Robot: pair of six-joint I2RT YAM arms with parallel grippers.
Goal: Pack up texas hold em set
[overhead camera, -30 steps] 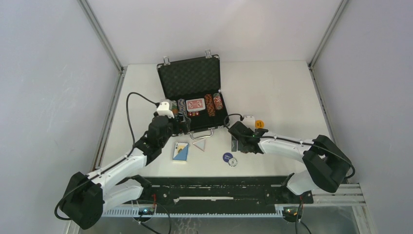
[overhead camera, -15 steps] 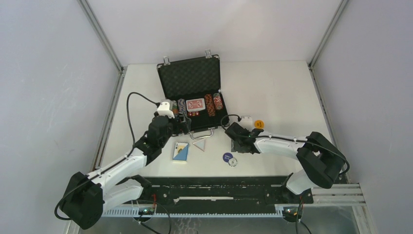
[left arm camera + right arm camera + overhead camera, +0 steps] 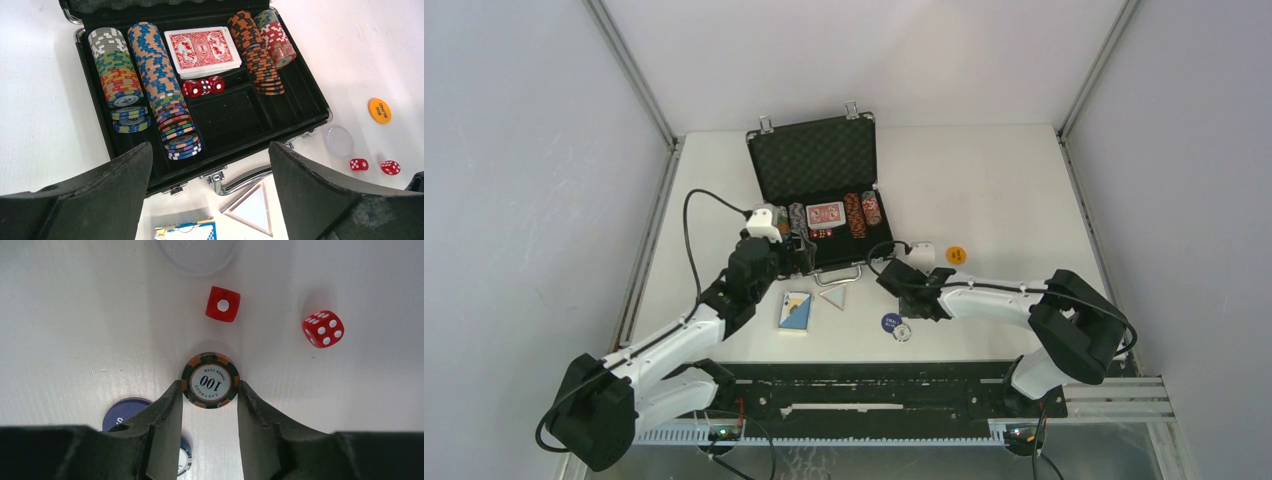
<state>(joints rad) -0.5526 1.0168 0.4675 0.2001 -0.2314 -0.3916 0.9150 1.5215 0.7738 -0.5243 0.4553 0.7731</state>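
Observation:
The black briefcase lies open on the table, with rows of striped chips, a red card deck and red dice inside. My left gripper is open and empty, over the case's front edge and handle. My right gripper is shut on a black-and-orange "100" chip, pinched edge to edge just above the table, right of the case. Two red dice lie ahead of it.
A blue card deck and a clear triangle lie in front of the case. A blue button disc and a loose chip lie below the right gripper. An orange Big Blind disc and a clear disc lie to the right.
My right gripper has closed on the chip. The left arm has not moved.

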